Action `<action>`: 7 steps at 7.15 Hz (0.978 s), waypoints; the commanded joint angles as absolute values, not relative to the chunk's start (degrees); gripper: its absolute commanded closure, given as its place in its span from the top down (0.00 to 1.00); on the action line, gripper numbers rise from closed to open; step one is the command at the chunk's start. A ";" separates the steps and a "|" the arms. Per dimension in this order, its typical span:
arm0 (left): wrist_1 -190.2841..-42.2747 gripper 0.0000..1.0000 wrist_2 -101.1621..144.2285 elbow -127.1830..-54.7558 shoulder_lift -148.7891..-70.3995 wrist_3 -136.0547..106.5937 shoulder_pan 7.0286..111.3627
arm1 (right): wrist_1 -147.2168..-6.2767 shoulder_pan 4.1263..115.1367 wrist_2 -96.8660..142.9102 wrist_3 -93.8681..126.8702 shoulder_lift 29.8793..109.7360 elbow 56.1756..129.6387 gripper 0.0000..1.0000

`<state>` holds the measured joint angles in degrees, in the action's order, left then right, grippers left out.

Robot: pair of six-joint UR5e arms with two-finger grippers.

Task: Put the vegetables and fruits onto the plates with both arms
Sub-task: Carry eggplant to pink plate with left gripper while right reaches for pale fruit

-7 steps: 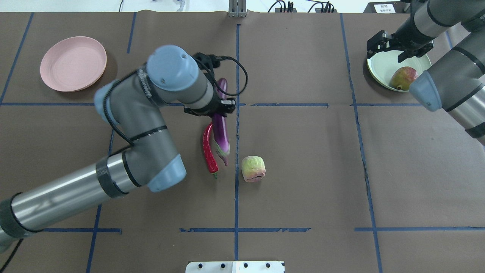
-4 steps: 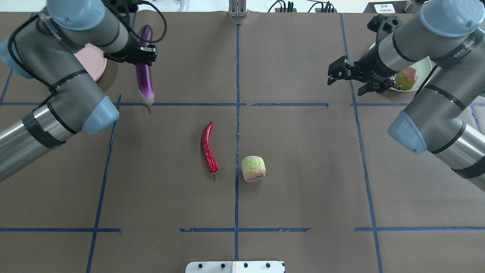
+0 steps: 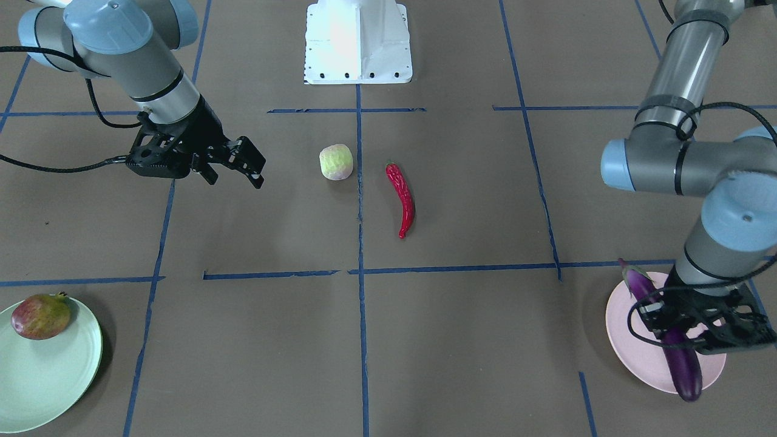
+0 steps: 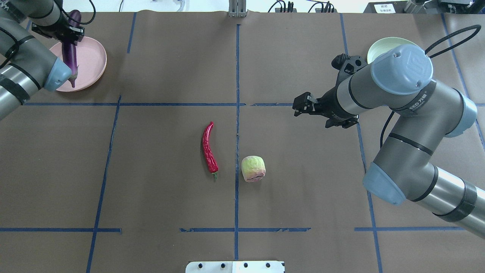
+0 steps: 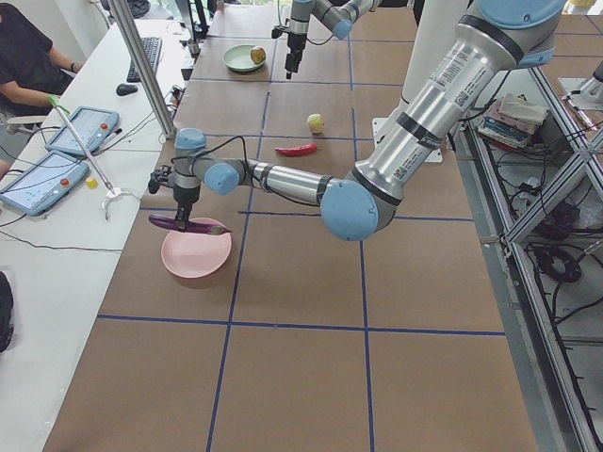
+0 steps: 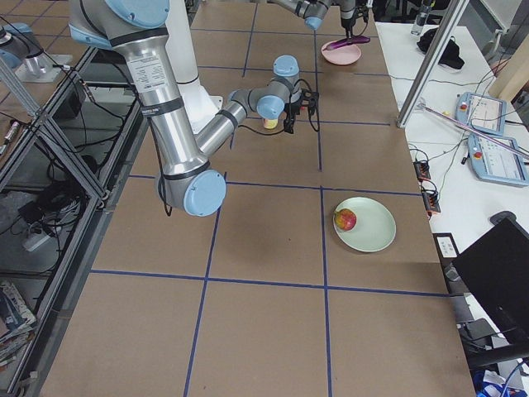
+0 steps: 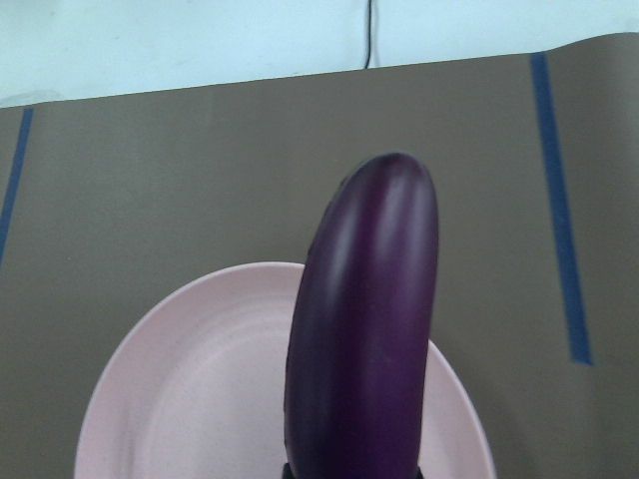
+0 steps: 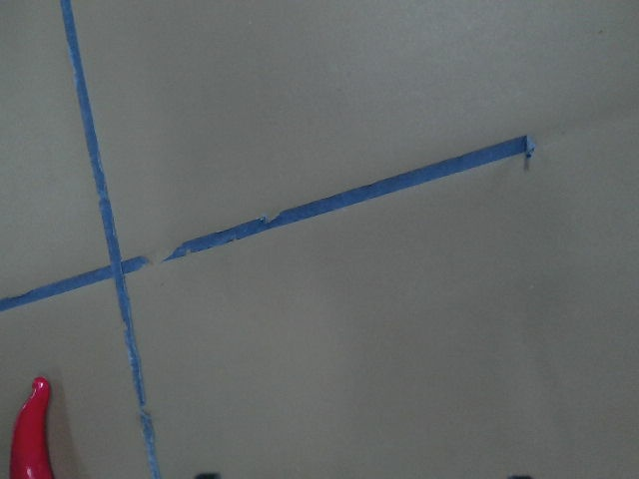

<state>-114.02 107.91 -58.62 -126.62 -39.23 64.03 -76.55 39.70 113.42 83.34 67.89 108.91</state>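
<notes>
Holding eggplant clamped mid-length in left gripper, lying level just over pink plate near far left corner of worktop; contact with plate not discernible. Right gripper spread wide, carrying nothing, hanging above bare worktop, well apart from pale green fruit. Chili lying just beside that fruit, not touching it, near worktop centre. Red-and-yellow fruit resting on green plate, close to rim.
</notes>
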 commanded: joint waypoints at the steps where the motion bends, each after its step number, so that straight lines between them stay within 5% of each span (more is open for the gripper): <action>1: -118.21 0.99 107.93 -52.47 -127.88 -38.85 64.60 | -76.55 34.22 108.75 88.92 67.06 108.98 0.99; 7: -119.88 1.00 113.82 -58.78 -126.30 -40.94 65.92 | -84.73 25.40 98.17 100.88 55.83 100.84 1.00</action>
